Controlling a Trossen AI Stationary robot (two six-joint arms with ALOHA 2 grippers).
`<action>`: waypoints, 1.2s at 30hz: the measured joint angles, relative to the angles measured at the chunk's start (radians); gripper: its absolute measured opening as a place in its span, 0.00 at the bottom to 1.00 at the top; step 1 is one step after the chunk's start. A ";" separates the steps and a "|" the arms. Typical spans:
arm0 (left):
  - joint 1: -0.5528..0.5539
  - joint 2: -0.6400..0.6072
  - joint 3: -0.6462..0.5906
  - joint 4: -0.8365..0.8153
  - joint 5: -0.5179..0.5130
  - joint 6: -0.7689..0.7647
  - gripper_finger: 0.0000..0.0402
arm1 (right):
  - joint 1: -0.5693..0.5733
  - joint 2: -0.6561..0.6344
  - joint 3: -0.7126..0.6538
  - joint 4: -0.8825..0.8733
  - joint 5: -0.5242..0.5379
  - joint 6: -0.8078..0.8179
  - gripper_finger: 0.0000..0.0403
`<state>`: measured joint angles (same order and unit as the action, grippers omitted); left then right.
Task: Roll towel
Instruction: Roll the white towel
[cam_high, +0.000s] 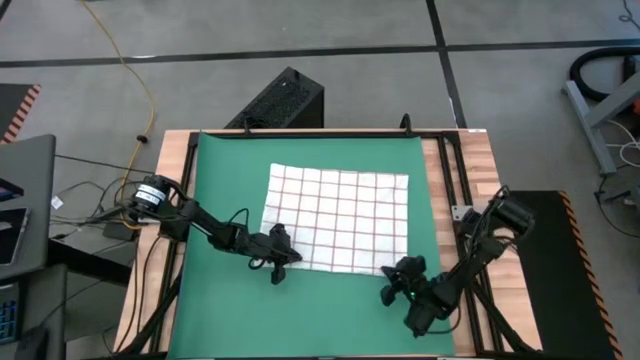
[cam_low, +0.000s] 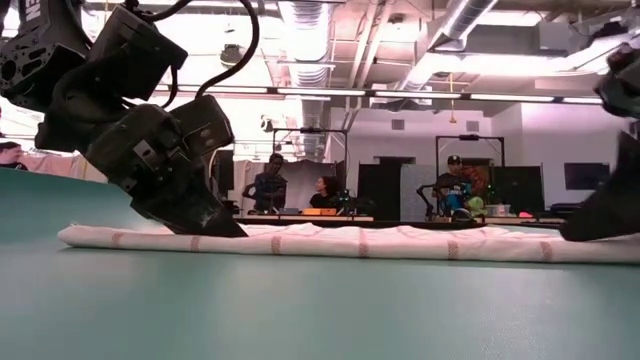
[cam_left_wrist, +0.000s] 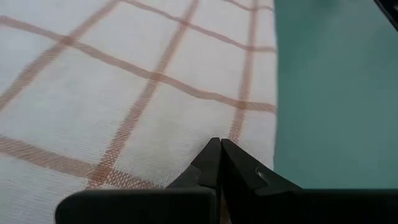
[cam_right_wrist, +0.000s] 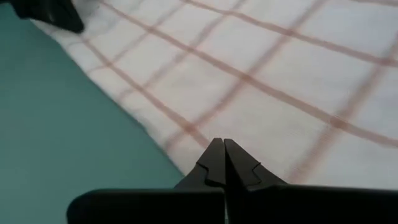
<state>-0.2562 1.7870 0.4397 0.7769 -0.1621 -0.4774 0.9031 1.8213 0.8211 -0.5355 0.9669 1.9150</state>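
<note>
The towel (cam_high: 340, 215), white with a grid of thin red-brown lines, lies spread flat on the green mat (cam_high: 215, 300). In the low view its near edge (cam_low: 400, 243) shows as a low thick ridge. My left gripper (cam_high: 284, 258) is shut at the towel's near-left corner, its tips on the cloth (cam_left_wrist: 219, 143). My right gripper (cam_high: 392, 280) is shut at the near-right corner, its tips over the cloth just inside the near edge (cam_right_wrist: 221, 143). The right wrist view also shows the left gripper (cam_right_wrist: 50, 15) farther along that edge. My left gripper rests its shut fingertips (cam_left_wrist: 211, 155) on the towel close to the near-left corner (cam_left_wrist: 249, 134), slanting down from the table's left. The cloth lies flat on the mat under them, and nothing shows between the fingers. My right gripper stands with shut tips at the towel's near edge (cam_right_wrist: 186, 134); whether they touch the cloth I cannot tell.
The mat covers most of the wooden table (cam_high: 470, 150); bare green lies near and left of the towel. Black frame rails (cam_high: 450, 170) run along the table's right side. A black box (cam_high: 285, 100) sits on the floor beyond the far edge. People sit far off in the room (cam_low: 270, 185).
</note>
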 joint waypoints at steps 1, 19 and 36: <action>0.000 0.000 0.000 0.000 -0.012 -0.012 0.00 | 0.008 0.011 0.000 -0.012 -0.005 0.017 0.02; -0.006 -0.248 -0.005 -0.336 0.140 -0.160 0.00 | 0.071 0.077 0.002 -0.014 -0.049 -0.015 0.02; -0.047 0.062 0.428 -0.102 -0.034 -0.002 0.00 | 0.066 0.078 0.001 -0.010 -0.024 -0.073 0.02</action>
<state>-0.3035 1.8488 0.8679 0.6753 -0.1958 -0.4796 0.9691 1.8988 0.8219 -0.5459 0.9434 1.8416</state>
